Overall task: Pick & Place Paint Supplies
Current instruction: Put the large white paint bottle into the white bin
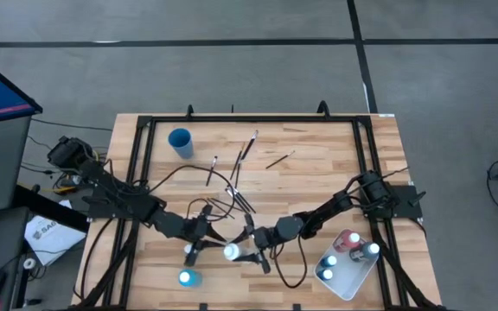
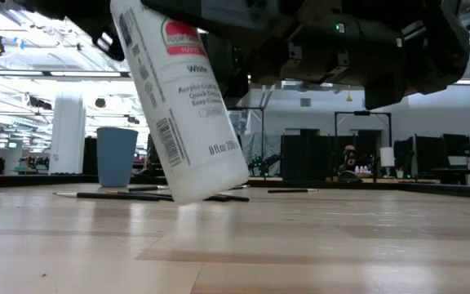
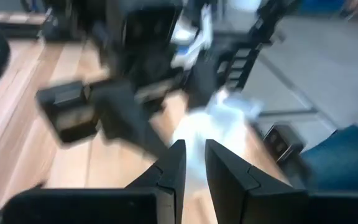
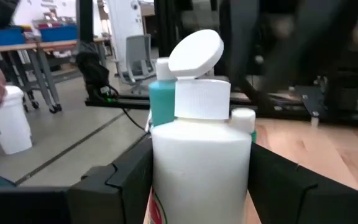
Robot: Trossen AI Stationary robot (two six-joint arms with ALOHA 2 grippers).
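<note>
blue cup [image 1: 180, 142], white tray [image 1: 358, 278], wooden table [image 1: 318, 164]

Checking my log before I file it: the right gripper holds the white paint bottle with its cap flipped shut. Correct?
Not quite. The right gripper does hold the white paint bottle, but its flip cap stands open, as the right wrist view shows.

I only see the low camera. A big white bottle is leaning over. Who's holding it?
Observer: The right gripper is clamped on the white bottle. The left gripper is moving alongside.
Operator: Is its lid shut?
Observer: No. The right wrist view shows its flip cap standing open.
Operator: Are any bottles put away?
Observer: Yes. From above, several bottles stand in the white tray near the right arm's base.
</note>
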